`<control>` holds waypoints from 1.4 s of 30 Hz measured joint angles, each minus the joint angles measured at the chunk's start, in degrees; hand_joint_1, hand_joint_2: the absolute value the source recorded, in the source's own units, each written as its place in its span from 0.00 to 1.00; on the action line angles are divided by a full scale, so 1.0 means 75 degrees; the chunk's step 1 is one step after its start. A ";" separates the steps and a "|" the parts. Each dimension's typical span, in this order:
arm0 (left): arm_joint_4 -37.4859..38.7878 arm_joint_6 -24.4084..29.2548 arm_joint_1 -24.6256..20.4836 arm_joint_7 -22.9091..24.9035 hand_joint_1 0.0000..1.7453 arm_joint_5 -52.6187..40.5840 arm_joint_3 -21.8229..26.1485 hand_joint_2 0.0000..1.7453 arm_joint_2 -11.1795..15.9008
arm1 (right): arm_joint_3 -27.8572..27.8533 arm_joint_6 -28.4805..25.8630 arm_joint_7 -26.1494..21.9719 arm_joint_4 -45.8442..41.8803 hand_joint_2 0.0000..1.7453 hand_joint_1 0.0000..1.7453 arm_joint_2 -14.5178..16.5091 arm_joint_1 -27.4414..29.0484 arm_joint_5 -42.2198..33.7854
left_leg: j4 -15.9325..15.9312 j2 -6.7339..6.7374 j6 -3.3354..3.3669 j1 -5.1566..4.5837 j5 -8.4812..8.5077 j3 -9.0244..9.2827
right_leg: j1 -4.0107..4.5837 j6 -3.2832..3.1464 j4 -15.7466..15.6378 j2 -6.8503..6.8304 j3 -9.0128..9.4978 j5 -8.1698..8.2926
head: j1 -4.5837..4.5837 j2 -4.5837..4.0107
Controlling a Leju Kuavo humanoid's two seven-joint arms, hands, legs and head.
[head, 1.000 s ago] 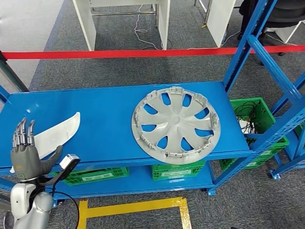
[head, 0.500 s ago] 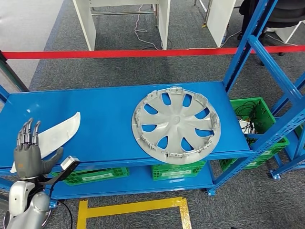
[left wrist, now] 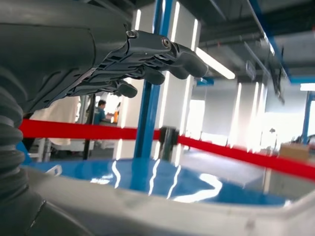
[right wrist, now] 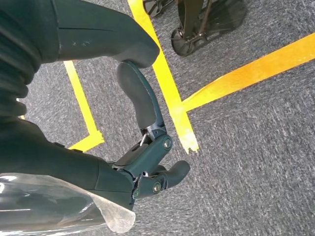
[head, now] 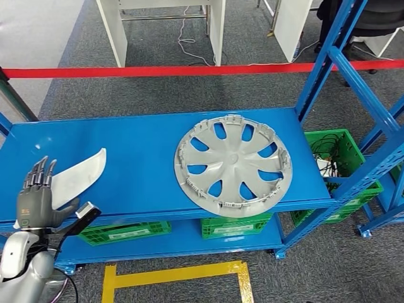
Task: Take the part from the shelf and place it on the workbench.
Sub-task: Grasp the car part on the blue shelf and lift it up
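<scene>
Nothing is lifted yet: the white curved part [head: 76, 178] lies on the blue shelf [head: 142, 158], the left hand [head: 35, 202] spread empty beside it.

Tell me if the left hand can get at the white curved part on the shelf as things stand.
Probably yes. The left hand is open at the shelf's front edge, right by the near end of the white curved part, with nothing lying between them.

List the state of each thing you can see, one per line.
Left robot hand: open, raised at the curved white part's near end.
Right robot hand: empty, fingers curled in, hanging over the floor.
Curved white part: flat on the shelf.
Wheel cover: inner side up, overhanging the shelf's front edge.
</scene>
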 joint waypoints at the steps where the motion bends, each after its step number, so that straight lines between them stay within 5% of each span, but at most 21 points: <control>1: 0.0001 -0.0127 -0.0011 0.0119 0.00 -0.0062 -0.0062 1.00 0.0096 | -0.0015 0.0000 0.0001 0.0001 1.00 0.00 0.0000 0.0001 0.0007 | 0.0000 0.0000 -0.0001 0.0000 0.0001 0.0000 | 0.0000 0.0000 0.0000 0.0000 -0.0002 0.0000 | 0.0000 0.0000; 12: 0.0173 -0.0457 -0.0423 0.0865 0.00 -0.0521 -0.0522 1.00 0.0786 | -0.0206 0.0001 0.0028 0.0001 1.00 0.00 0.0000 -0.0005 0.0192 | 0.0000 0.0000 -0.0001 -0.0001 0.0001 -0.0001 | -0.0001 0.0000 0.0000 -0.0001 -0.0005 0.0001 | 0.0000 0.0000; 20: 0.1096 -0.1094 -0.1429 0.1781 0.00 -0.1436 -0.0877 1.00 0.1207 | -0.0344 0.0009 0.0067 0.0001 1.00 0.00 0.0000 -0.0024 0.0361 | 0.0001 -0.0001 -0.0007 0.0000 0.0009 -0.0002 | 0.0000 -0.0006 0.0002 -0.0002 -0.0007 0.0007 | 0.0001 0.0000; 37: 0.2426 -0.2470 -0.2599 0.2365 0.00 -0.1990 -0.1644 1.00 0.1500 | -0.0543 0.0042 0.0090 0.0001 1.00 0.00 0.0000 -0.0029 0.0463 | 0.0002 0.0000 -0.0007 -0.0001 0.0009 -0.0003 | -0.0001 -0.0006 0.0002 0.0000 -0.0010 0.0008 | -0.0001 0.0000; 41: 0.2585 -0.2591 -0.2761 0.2392 0.09 -0.2041 -0.1773 1.00 0.1516 | -0.0568 0.0081 0.0102 0.0001 1.00 0.00 0.0000 -0.0028 0.0483 | 0.0002 0.0000 -0.0007 -0.0001 0.0009 -0.0002 | -0.0001 -0.0006 0.0002 0.0001 -0.0010 0.0008 | -0.0001 0.0000; 42: 0.2624 -0.2637 -0.2802 0.2403 0.27 -0.2059 -0.1810 1.00 0.1516 | -0.0576 0.0087 0.0110 0.0001 1.00 0.00 0.0000 -0.0029 0.0494 | 0.0002 0.0000 -0.0007 -0.0001 0.0009 -0.0002 | -0.0001 -0.0006 0.0002 0.0000 -0.0010 0.0008 | 0.0000 0.0000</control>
